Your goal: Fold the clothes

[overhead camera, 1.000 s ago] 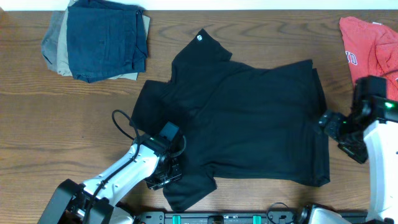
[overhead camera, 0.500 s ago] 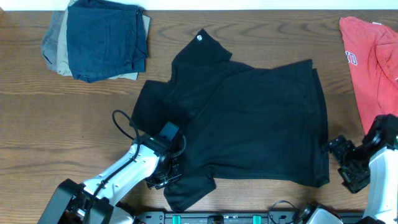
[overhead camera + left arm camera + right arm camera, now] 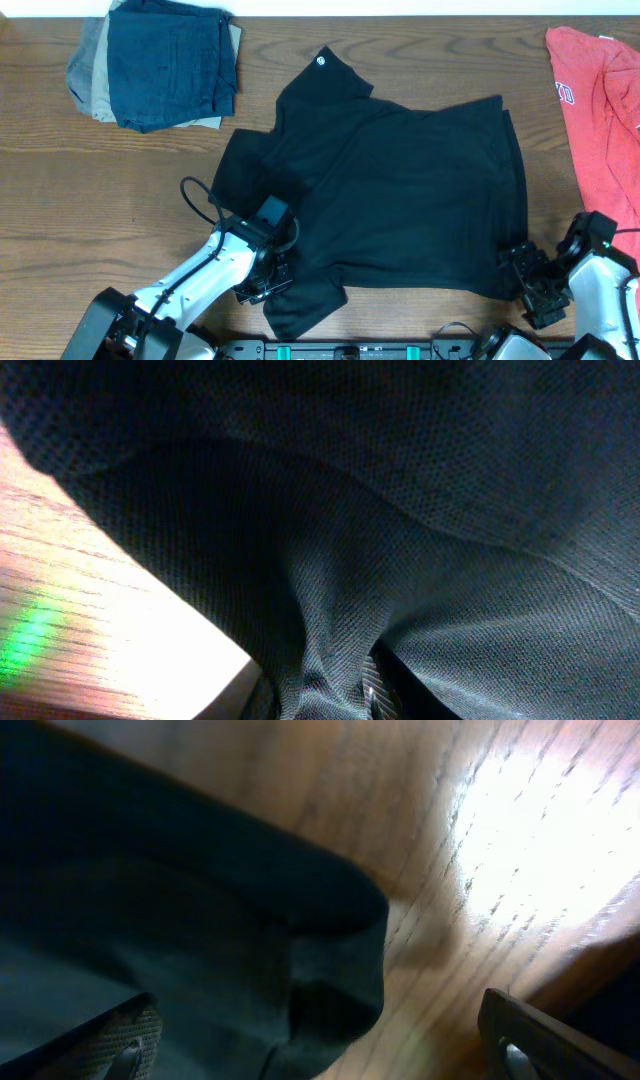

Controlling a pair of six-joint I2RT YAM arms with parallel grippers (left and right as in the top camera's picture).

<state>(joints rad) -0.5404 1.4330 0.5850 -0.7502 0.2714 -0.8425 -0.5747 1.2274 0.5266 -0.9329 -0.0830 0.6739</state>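
The clothes, a black T-shirt [image 3: 400, 190], lie spread on the wooden table [image 3: 100, 200] with a sleeve and its small white logo [image 3: 322, 60] pointing to the far side. My left gripper [image 3: 268, 283] sits at the shirt's near left edge, beside the near sleeve. In the left wrist view a bunched ridge of the black fabric [image 3: 330, 660] runs between its jaws, and it is part open, still closing on the shirt. My right gripper [image 3: 522, 283] is low at the shirt's near right hem corner. It stands open, with that corner [image 3: 330, 950] lying between its two fingers [image 3: 130, 1040].
A folded stack of dark blue, tan and grey garments [image 3: 160, 65] lies at the far left. A red T-shirt [image 3: 600, 100] lies along the right edge. The table's near edge runs just behind both arms.
My right arm has swung from beside the shirt's right edge toward the near edge and left, down to the hem corner. The left gripper has closed further around the fabric without shifting place.
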